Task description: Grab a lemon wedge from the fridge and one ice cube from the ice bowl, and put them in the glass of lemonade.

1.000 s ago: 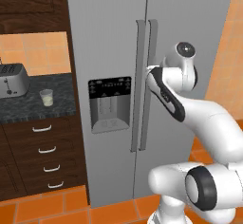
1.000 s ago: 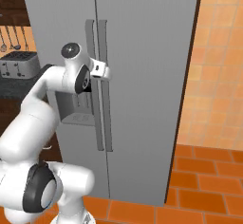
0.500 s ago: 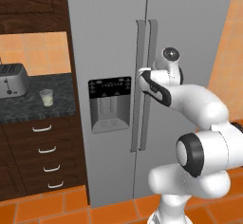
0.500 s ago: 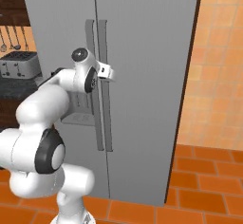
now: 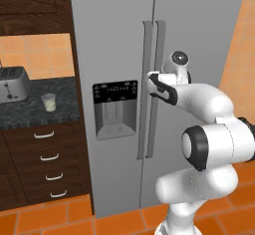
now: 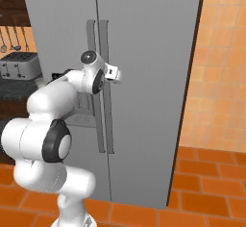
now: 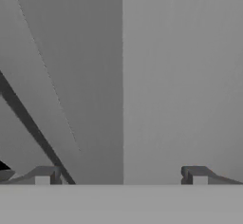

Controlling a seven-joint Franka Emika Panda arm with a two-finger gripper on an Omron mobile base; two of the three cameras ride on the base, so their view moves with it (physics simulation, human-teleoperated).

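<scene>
Since the earlier frame, the arm has swung in toward the fridge [image 5: 149, 79] handles. Fingers [image 7: 121, 176] stand fully spread, holding nothing, facing the door. Step in hand: opening the fridge. Next move: close on a handle and pull. Glass [image 5: 49, 102] stands on the tabletop at 9 o'clock.

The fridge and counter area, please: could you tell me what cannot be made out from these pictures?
- Fridge interior, with any lemon wedge: both doors shut in both base views.
- Hand: fingertips apart in the hand view; whether they touch a handle is unclear, the wrist covers it in the base views.
- Toaster: cut by the left base view's edge.
- Glass of lemonade: too small for detail.
</scene>
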